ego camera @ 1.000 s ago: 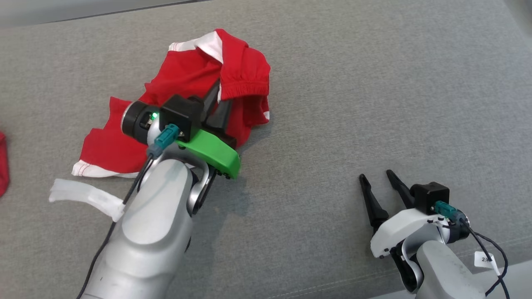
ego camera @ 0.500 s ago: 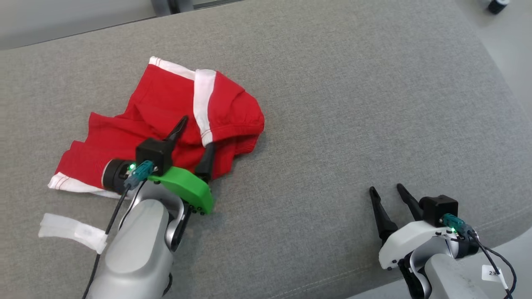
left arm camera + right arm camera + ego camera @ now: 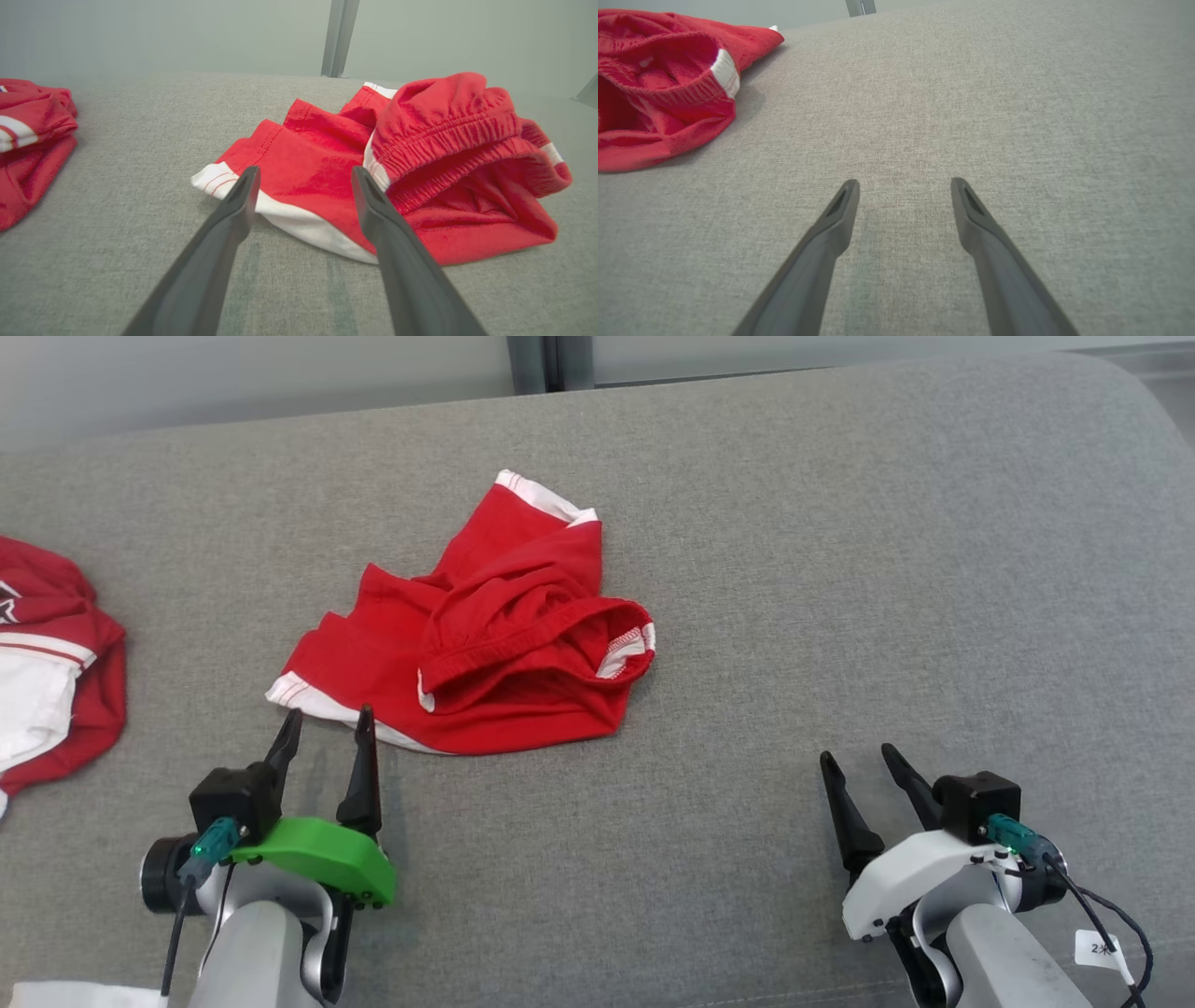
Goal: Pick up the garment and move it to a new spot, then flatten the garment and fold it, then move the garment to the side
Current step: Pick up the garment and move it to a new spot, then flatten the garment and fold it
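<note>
The left pincer (image 3: 330, 712) has released the crumpled red garment (image 3: 485, 644) at centre and drawn back lower left, spread; right pincer (image 3: 856, 753), lower right, spread, empty.

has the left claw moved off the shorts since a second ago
Yes. The left claw has let go and drawn back toward the robot: from over the shorts to open at their near hem.

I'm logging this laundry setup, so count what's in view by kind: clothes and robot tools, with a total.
Garments: 2, the crumpled red shorts mid-cushion and a red and white garment at the left edge
Tools: 2, the left tool and the right tool, both open and empty
Total: 4
</note>
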Robot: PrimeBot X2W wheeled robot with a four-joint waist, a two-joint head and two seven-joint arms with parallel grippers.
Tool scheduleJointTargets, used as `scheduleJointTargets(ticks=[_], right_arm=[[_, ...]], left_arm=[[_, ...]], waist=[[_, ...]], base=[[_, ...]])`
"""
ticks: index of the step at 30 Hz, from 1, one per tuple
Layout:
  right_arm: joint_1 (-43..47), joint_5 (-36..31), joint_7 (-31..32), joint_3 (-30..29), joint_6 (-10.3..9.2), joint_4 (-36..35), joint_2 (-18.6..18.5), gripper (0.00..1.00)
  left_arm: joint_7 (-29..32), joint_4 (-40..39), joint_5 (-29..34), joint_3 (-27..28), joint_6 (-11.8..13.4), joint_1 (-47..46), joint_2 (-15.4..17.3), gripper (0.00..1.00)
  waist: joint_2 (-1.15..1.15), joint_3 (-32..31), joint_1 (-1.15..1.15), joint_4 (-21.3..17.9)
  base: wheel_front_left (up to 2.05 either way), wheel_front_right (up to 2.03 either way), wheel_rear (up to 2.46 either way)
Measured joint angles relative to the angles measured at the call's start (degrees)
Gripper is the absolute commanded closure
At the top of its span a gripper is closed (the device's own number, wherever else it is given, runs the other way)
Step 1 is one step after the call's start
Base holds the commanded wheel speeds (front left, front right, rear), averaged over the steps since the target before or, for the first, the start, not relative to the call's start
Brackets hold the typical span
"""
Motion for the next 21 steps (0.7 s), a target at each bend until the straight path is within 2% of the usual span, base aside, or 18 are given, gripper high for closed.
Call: scheduleJointTargets(ticks=[10,14,21], right_arm=[[1.31,0.04,0.00,0.68,0.00,0.04,0.23,0.00],[2.26,0.26,-0.01,0.57,0.00,-0.02,0.30,0.00],[3.16,-0.07,0.00,0.52,-0.01,-0.85,0.23,0.00]], left_arm=[[0.00,-7.36,2.16,6.49,-0.31,9.48,-1.05,0.00],[-0.01,-10.42,1.83,6.43,-0.44,12.73,-1.11,0.00],[-0.01,-11.07,1.15,5.43,0.04,14.85,-1.13,0.00]], waist=[[0.00,-4.50,0.00,2.58],[0.00,-5.75,0.00,3.06],[0.00,-6.23,0.00,4.15]], base=[[0.00,0.00,0.00],[0.00,0.00,0.00],[0.00,0.00,0.00]])
